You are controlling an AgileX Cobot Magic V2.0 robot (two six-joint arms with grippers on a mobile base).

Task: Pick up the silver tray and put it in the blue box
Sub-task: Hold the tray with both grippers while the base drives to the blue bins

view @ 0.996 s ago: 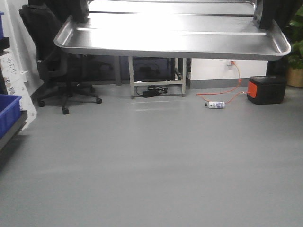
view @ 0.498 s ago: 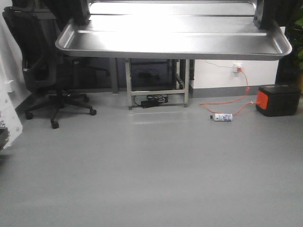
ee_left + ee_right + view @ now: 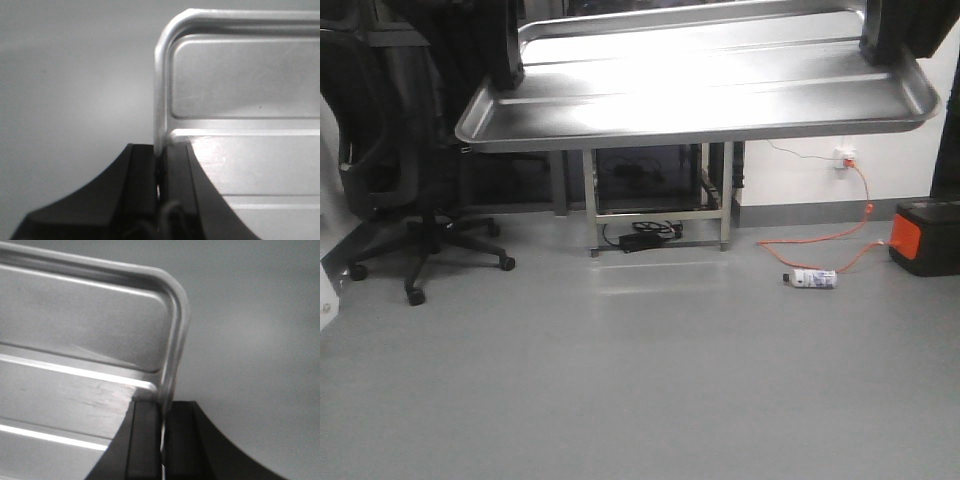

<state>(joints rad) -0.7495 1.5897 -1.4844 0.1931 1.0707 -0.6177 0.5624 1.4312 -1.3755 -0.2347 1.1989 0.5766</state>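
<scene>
You have one silver tray held in the air over bare grey floor, with open room beneath it. Your left tool is clamped on one short rim and your right tool on the opposite rim. Both arms are cut off at the top of the front view. One office chair stands at the left, and one bottle lies beside an orange cable.

This looks like a lab or workshop room. The front view shows a bare grey floor and a black office chair at 9 o'clock. At 12 o'clock a metal-frame stand has a power brick under it, and at 3 o'clock an orange cable runs from a wall socket toward a black-and-orange box.
</scene>
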